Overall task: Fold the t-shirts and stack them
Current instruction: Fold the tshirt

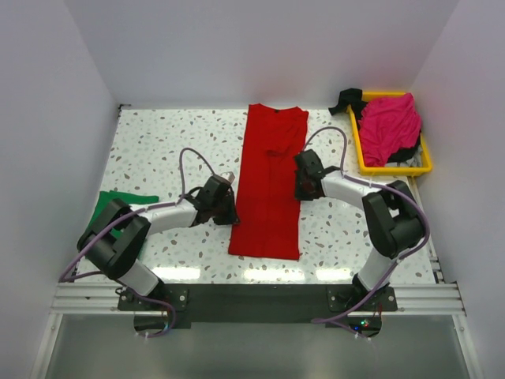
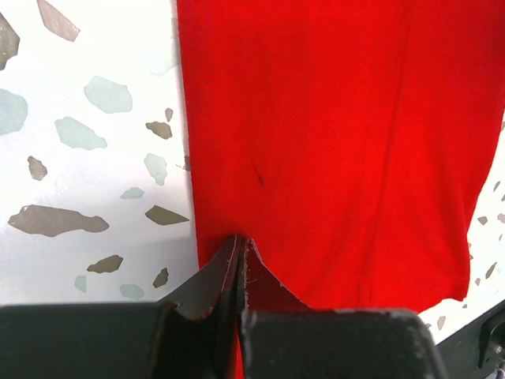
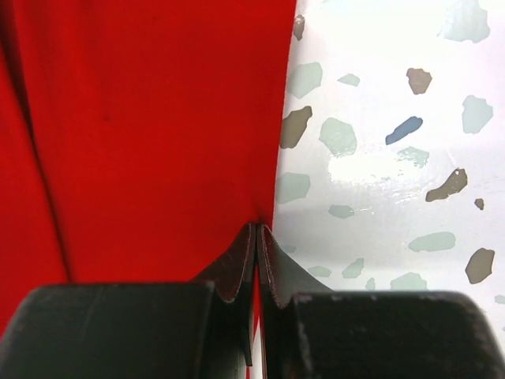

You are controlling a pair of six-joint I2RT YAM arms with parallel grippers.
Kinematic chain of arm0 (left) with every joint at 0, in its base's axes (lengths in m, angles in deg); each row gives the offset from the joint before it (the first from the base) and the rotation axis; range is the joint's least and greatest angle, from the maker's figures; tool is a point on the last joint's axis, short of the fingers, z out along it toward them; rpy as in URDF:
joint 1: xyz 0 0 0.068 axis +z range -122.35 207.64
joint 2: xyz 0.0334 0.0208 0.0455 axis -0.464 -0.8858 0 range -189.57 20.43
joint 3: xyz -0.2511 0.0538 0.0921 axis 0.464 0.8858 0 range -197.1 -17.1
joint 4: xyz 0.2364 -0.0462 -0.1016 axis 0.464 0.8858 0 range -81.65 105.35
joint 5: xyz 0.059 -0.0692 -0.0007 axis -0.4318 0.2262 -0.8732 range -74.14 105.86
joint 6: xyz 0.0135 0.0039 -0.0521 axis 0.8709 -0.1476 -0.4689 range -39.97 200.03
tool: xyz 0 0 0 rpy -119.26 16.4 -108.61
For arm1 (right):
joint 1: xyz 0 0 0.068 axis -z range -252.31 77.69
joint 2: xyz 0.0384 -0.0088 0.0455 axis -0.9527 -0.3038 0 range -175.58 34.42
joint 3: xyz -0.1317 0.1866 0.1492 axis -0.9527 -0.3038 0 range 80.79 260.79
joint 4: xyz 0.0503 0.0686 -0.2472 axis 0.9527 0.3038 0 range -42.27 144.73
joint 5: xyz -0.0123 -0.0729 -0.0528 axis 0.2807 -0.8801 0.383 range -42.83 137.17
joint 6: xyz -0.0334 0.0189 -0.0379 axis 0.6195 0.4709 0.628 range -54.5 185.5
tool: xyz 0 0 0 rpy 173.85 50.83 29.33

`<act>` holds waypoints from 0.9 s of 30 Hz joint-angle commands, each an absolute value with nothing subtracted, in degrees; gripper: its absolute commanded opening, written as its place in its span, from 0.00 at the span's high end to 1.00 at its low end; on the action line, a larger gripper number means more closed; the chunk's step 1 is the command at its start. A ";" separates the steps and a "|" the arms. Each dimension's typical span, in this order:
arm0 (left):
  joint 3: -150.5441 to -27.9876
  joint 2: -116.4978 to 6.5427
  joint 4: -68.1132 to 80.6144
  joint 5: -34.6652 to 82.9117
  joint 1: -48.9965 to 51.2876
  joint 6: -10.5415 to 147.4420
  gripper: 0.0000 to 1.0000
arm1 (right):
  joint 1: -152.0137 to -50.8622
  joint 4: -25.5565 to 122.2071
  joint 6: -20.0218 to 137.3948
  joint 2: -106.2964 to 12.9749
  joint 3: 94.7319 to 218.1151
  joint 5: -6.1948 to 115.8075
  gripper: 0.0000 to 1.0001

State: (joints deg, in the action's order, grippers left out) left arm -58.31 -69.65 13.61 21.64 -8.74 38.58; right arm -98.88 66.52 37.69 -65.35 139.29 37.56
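Note:
A bright red t-shirt (image 1: 270, 181) lies as a long narrow strip down the middle of the speckled table, collar end at the back. My left gripper (image 1: 229, 207) is shut on its left edge, red cloth (image 2: 331, 142) pinched between the black fingers (image 2: 213, 284). On the opposite side my right gripper (image 1: 300, 183) is shut on the right edge of the red cloth (image 3: 158, 134), a sliver of it showing between the fingers (image 3: 276, 276). A green t-shirt (image 1: 118, 204) lies folded at the table's left edge. The magenta-pink t-shirt (image 1: 388, 126) is heaped in the tray.
A yellow tray (image 1: 359, 155) stands at the back right, with dark cloth (image 1: 347, 100) beside the pink shirt. White walls close the table on three sides. Purple cables loop over both arms.

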 commanded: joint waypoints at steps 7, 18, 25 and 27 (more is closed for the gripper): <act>-55.42 -69.04 17.67 20.96 -8.48 38.46 0.99 | -96.39 65.84 37.99 -61.56 138.18 39.52 0.97; -55.94 -68.34 17.67 21.49 -8.48 38.37 0.99 | -97.27 65.75 38.43 -57.34 136.34 42.52 0.66; -56.38 -68.87 17.58 21.75 -8.39 38.46 0.99 | -101.83 65.66 37.20 -56.63 133.52 39.53 0.66; -56.47 -68.96 17.49 21.66 -8.48 38.55 0.99 | -103.24 65.92 36.76 -57.33 133.70 38.38 0.67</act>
State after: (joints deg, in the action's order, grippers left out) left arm -57.43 -68.69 13.74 21.71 -8.74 38.49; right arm -101.11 66.58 37.67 -57.43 133.80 40.88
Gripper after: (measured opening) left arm 0.027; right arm 0.337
